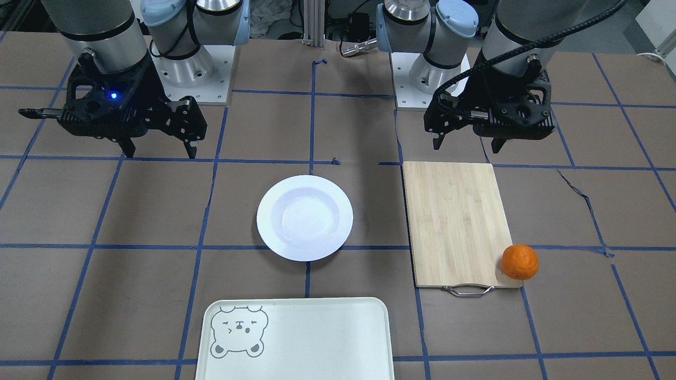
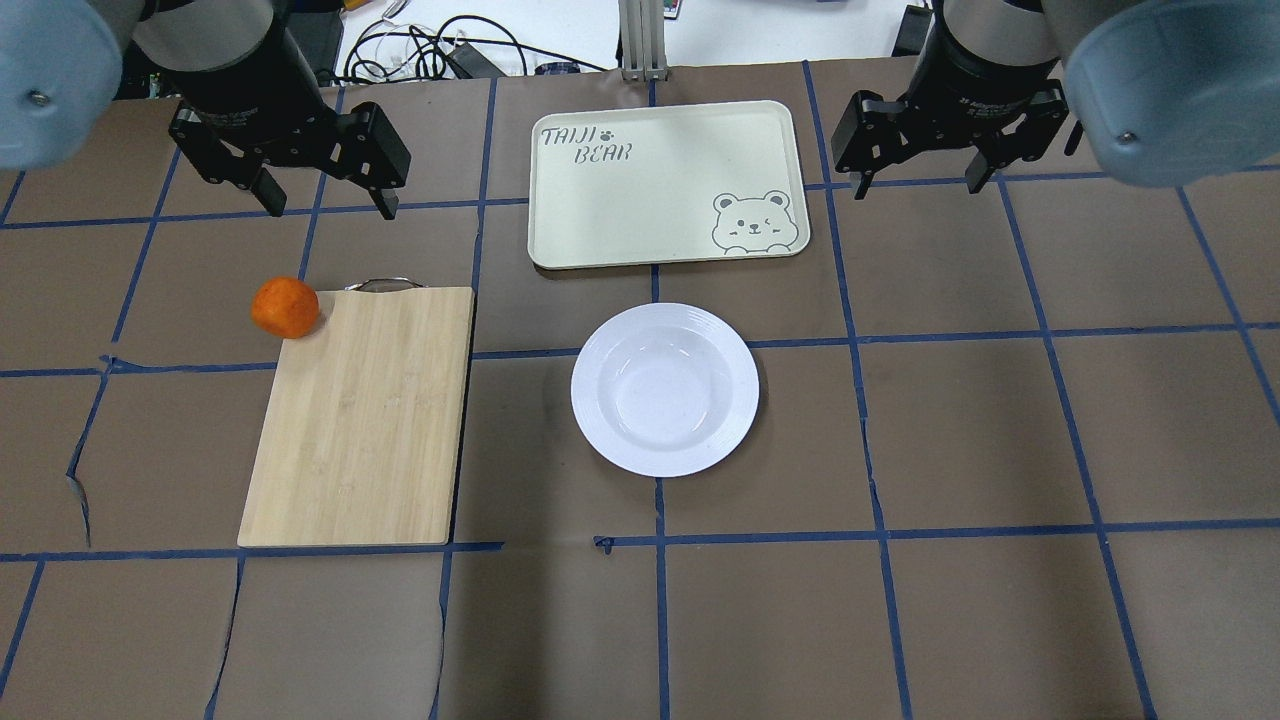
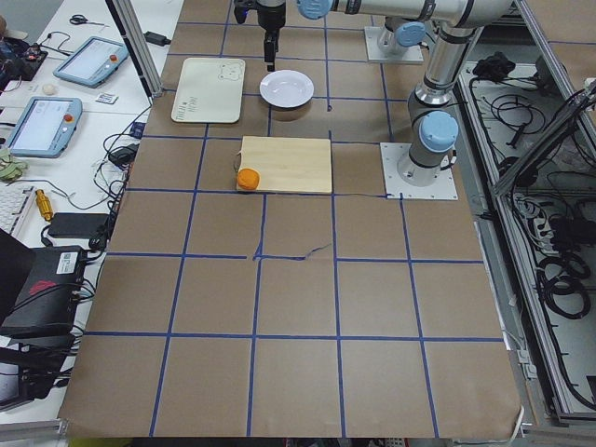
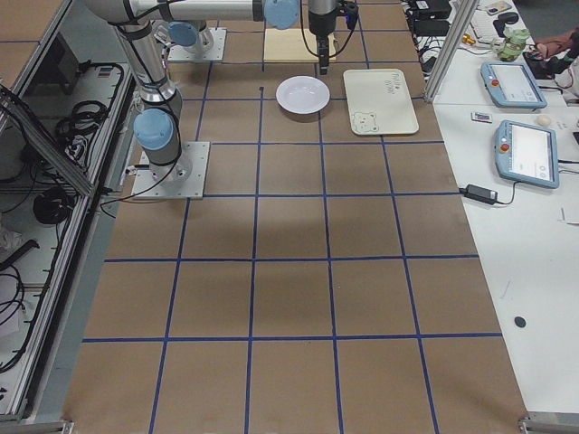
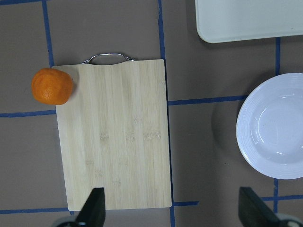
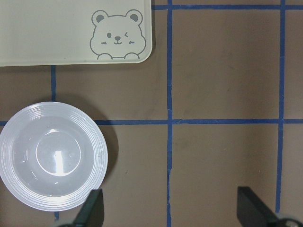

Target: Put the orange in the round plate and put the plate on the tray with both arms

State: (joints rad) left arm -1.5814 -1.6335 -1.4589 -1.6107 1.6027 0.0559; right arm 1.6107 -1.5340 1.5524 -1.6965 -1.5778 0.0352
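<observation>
The orange (image 2: 285, 307) rests on the far left corner of a bamboo cutting board (image 2: 360, 415), by the board's metal handle. The round white plate (image 2: 664, 389) sits empty at the table's middle. Beyond it lies the cream tray (image 2: 650, 190) with a bear face, also empty. My left gripper (image 2: 330, 208) hangs open above the table, just past the orange and board. My right gripper (image 2: 918, 188) hangs open to the right of the tray. Neither holds anything. The left wrist view shows the orange (image 5: 52, 86) and plate (image 5: 272, 125) far below.
The cutting board (image 1: 457, 221) lies under the orange (image 1: 520, 262) and beside the plate (image 1: 304, 217). Brown table covering with blue tape lines spreads all around. Cables and tablets sit beyond the table's far edge, behind the tray (image 1: 296, 340).
</observation>
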